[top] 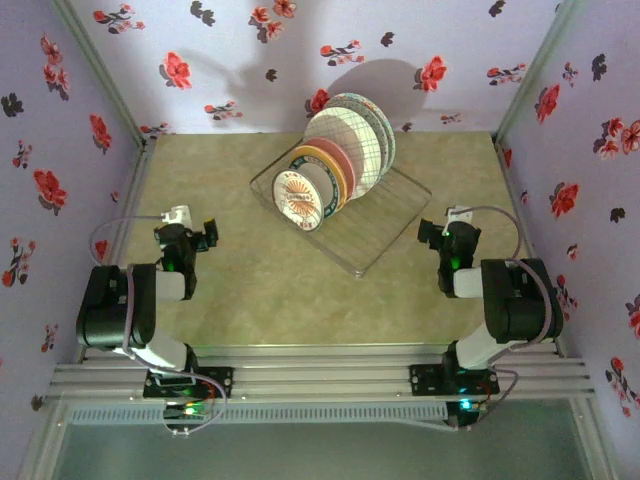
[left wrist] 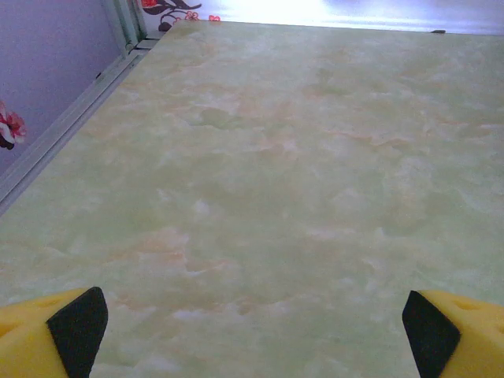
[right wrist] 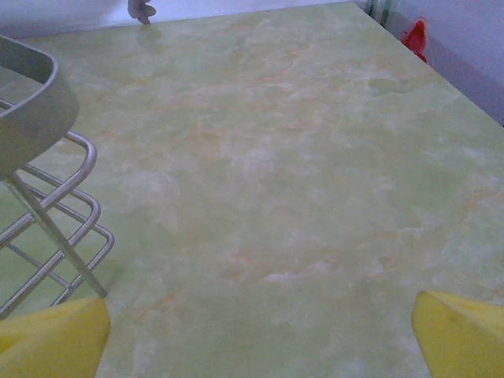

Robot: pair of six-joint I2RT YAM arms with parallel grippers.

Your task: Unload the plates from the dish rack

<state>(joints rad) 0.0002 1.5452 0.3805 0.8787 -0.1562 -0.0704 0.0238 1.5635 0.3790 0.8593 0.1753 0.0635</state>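
well, at least six plates [top: 338, 160] stand on edge in the one dish rack [top: 382, 228], mid-table.
the left gripper [top: 187, 235] and right gripper [top: 447, 233] flank it, well apart from it, both with jaws spread wide and empty.

Left claw [left wrist: 252, 335] wide apart over marbled green table [left wrist: 283, 157].

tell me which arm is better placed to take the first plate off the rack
Probably left: the small sunburst plate at the front of the dish rack faces the left fingers, which stand open.
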